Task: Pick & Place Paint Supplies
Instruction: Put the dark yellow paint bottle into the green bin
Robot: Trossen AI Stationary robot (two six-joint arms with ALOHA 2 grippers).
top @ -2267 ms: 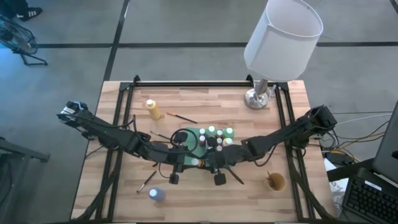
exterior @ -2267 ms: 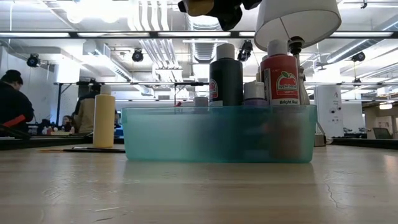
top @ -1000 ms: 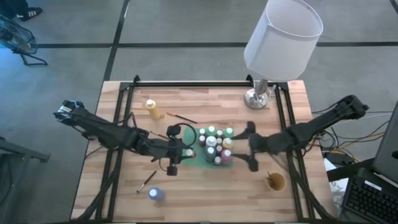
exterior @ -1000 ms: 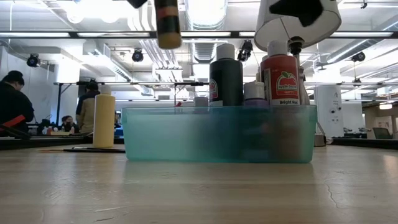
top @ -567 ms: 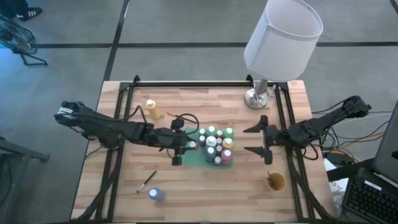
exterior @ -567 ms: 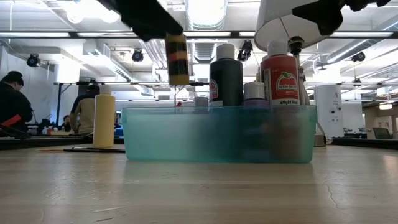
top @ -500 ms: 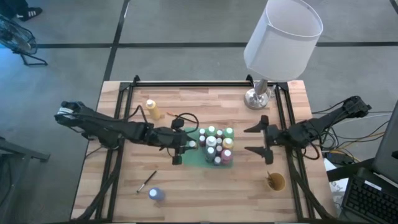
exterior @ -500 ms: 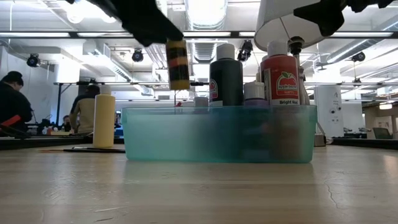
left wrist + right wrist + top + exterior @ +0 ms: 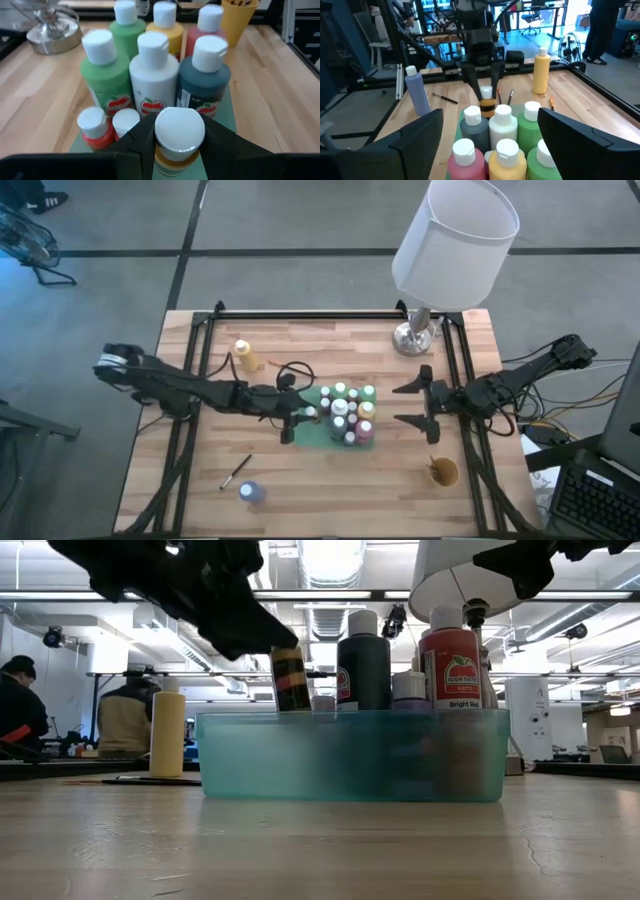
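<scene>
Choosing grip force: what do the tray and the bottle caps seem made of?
Tray: likely translucent teal plastic, since bottle shapes show dimly through its wall. Caps: probably smooth, matte white plastic with moulded flip-top seams. The left gripper holds one bottle over the tray.

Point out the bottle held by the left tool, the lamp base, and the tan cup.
Held bottle [image 9: 179, 131]: left wrist view, on its white cap.
Lamp base [image 9: 413, 340]: high view, on the metal foot.
Tan cup [image 9: 443, 472]: high view, on its rim.

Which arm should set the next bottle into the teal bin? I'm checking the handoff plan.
Left: its tool already grips a white-capped bottle at the bin. The right tool waits open and empty beside it.
</scene>
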